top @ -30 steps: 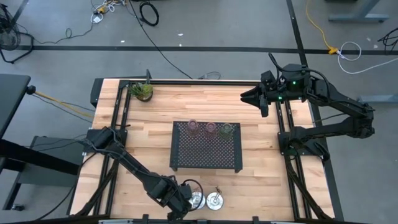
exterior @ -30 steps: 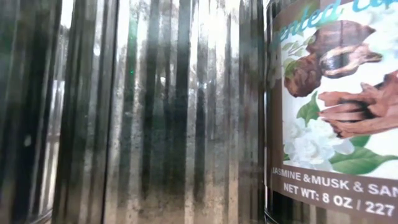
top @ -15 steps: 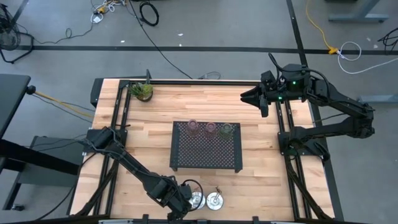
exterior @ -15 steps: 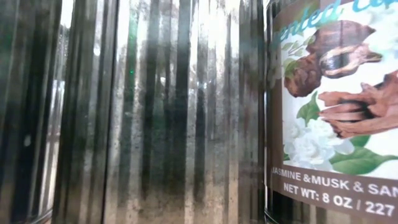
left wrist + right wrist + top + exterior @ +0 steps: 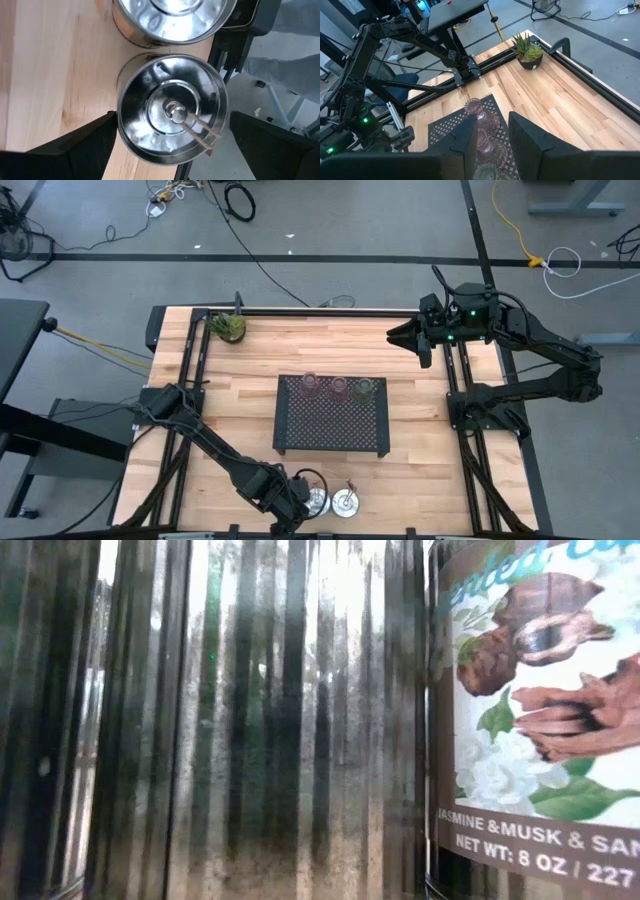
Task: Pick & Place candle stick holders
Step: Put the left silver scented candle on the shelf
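Wooden bench [image 5: 250,360] carries our black tray [image 5: 330,430] with three glass holders [image 5: 338,387] along its far edge. Our left claw [image 5: 170,150], spread wide, straddles a silver dish [image 5: 170,110] at the near edge beside another dish [image 5: 347,502]. Our right claw [image 5: 400,335] hovers far, narrowly parted, empty.

You've got three glass holders [image 5: 338,387] in a row along the tray's [image 5: 331,430] far edge, two dishes [image 5: 333,502] at the table's [image 5: 420,470] near edge, and a plant [image 5: 229,327] in the far-left corner.
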